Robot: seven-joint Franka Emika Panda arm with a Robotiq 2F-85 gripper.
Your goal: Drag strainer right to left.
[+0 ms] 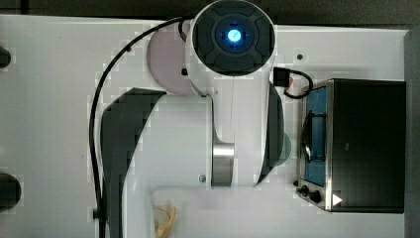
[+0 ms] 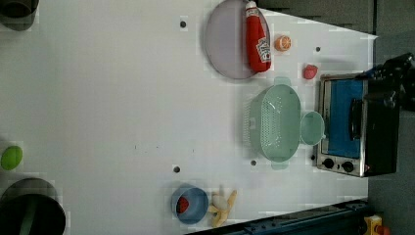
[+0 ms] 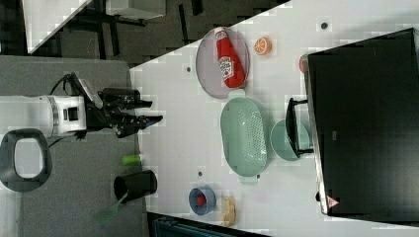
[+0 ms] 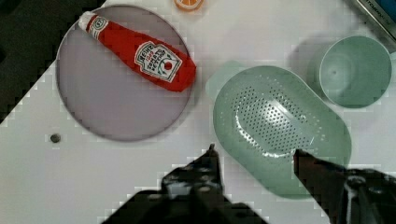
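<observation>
End effector (image 4: 254,151) | fingers spread wide; empty | above strainer (image 4: 280,128) rim

Glossy mint plastic strainer (image 4: 280,128) (perforated), on matt white table (image 4: 93,177)

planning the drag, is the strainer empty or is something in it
Empty: the strainer sits upright on the table, and only its bare perforated basin shows, with nothing inside.

On my white table (image 2: 122,98) I see the strainer (image 2: 274,122) touching a green bowl (image 2: 311,128) beside the toaster oven (image 2: 357,127). A grey plate (image 2: 225,41) carries a ketchup bottle (image 2: 256,39). A blue bowl (image 2: 190,204) sits by a banana (image 2: 224,203).
</observation>
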